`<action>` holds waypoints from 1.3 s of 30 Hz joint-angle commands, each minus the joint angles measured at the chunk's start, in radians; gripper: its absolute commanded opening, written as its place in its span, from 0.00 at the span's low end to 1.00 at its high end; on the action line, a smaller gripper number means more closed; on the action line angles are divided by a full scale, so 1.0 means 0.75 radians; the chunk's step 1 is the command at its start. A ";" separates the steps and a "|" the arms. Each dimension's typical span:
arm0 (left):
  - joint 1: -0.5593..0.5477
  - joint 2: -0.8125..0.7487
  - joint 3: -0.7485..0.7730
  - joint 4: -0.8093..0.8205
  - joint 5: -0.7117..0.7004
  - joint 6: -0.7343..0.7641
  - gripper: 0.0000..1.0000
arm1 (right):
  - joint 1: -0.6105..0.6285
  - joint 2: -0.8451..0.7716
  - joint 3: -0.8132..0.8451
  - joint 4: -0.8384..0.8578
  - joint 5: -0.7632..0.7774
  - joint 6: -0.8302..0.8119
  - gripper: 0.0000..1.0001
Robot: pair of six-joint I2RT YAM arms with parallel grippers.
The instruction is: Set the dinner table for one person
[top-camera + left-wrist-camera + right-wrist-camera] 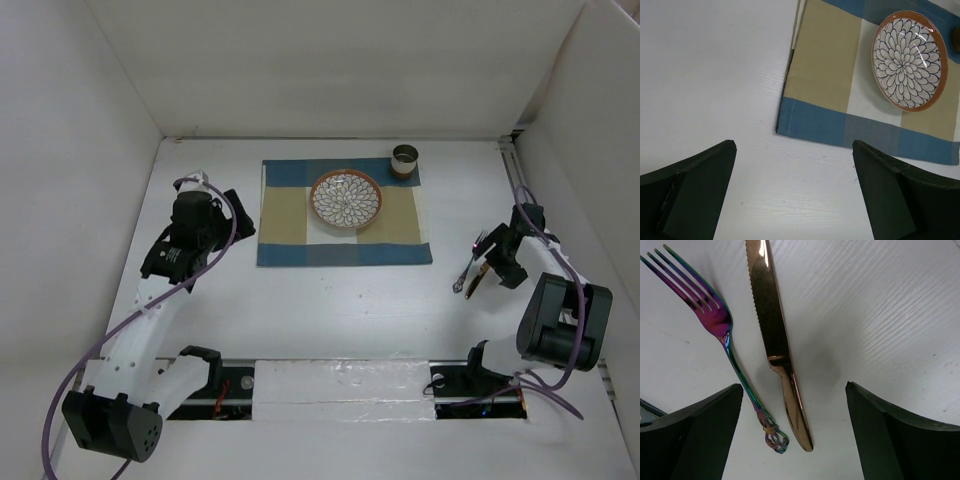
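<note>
On the white dinner table lies a blue-and-tan placemat with a flower-patterned, orange-rimmed plate on it and a small cup at its far right corner. My left gripper is open and empty just left of the placemat; its wrist view shows the placemat's corner and the plate. My right gripper is open over the handles of a rainbow fork and a copper knife, which lie side by side on the table and are not held. In the top view both lie at the right.
White walls bound the table at the back and both sides. The arm bases and a rail run along the near edge. A purple cable loops along the left arm.
</note>
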 commanded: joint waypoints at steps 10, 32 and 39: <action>0.000 -0.049 0.009 0.019 -0.004 0.016 1.00 | -0.006 -0.002 0.007 -0.052 -0.058 0.041 0.80; 0.000 -0.075 0.022 -0.008 -0.076 0.016 1.00 | 0.078 0.280 0.108 -0.115 0.086 0.078 0.42; 0.000 -0.075 0.022 -0.008 -0.076 0.016 1.00 | 0.078 0.280 0.108 -0.115 0.086 0.078 0.06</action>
